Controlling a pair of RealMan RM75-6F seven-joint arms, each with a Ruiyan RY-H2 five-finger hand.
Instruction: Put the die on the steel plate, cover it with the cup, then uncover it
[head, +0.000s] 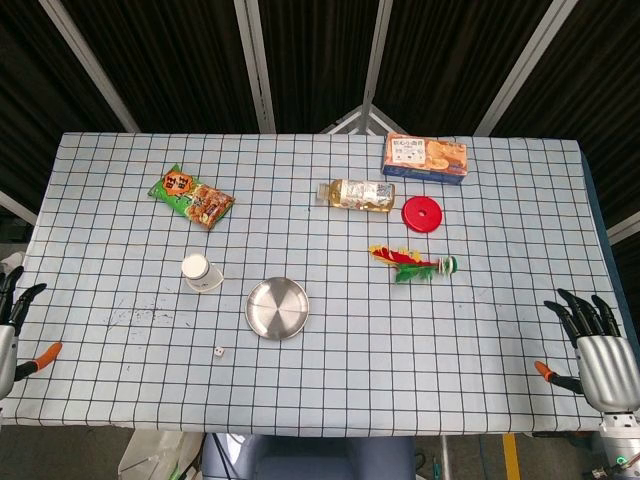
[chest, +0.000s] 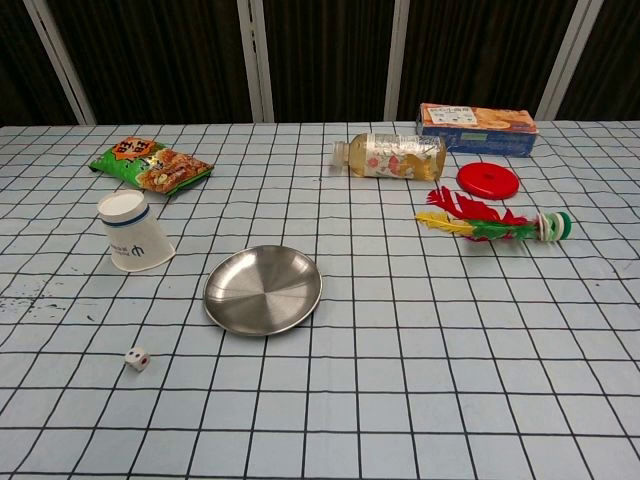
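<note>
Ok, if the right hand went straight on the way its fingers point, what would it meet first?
The right hand points up along the table's right side. That way looks free; the feather shuttlecock sits well left, though depth is unclear.

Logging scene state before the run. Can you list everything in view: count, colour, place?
die: 1, white with red pip, near edge, left of centre, apart from plate
steel plate: 1, silver, centre, nothing on it
cup: 1, white paper, upside down, left of plate
snack bag: 1, green and orange, far left
bottle: 1, clear with yellowish liquid, lying on its side, far centre
box: 1, orange and blue, far right
disc: 1, red, right of bottle
shuttlecock: 1, red, yellow, green feathers, lying right of centre
table: 1, pale blue grid cloth
left hand: 1, black fingers spread, left edge
right hand: 1, silver, black fingers spread, right edge
</note>
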